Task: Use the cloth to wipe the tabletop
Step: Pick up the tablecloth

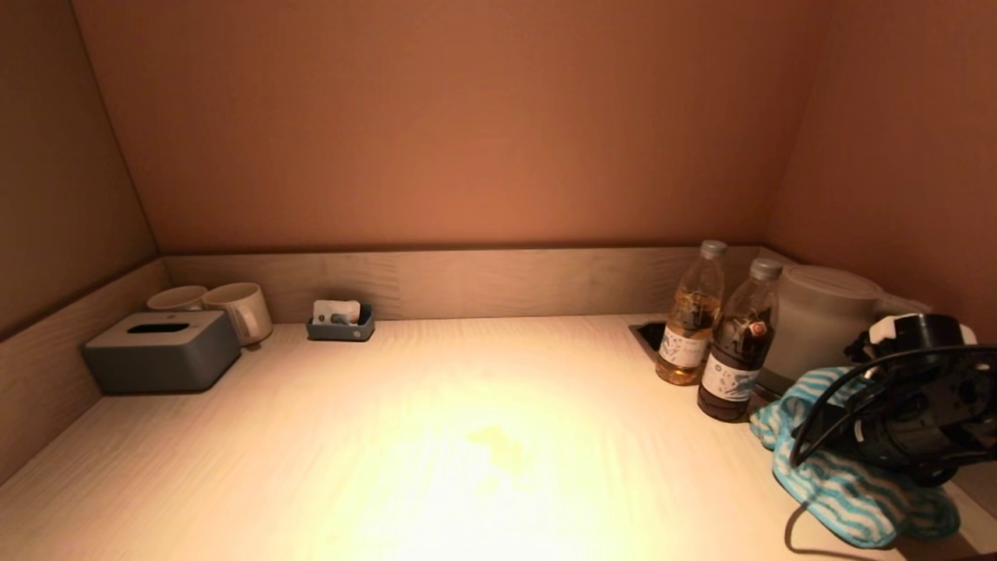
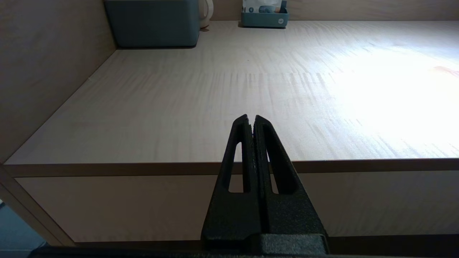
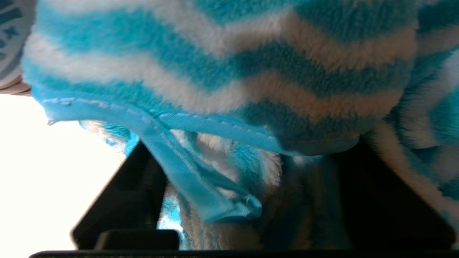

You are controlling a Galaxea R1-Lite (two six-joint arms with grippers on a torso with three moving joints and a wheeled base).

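Observation:
The blue and white striped cloth lies bunched at the tabletop's front right, by the bottles. My right gripper is pushed into it. In the right wrist view the cloth fills the frame and a fold of it sits between the two black fingers, which stand wide apart; their tips are hidden under the cloth. My left gripper is shut and empty, parked in front of the table's front left edge, and it does not show in the head view. A faint yellowish stain marks the middle of the tabletop.
Two bottles and a white kettle stand at the back right, just behind the cloth. A grey tissue box, two white mugs and a small grey tray stand at the back left. Walls close the back and both sides.

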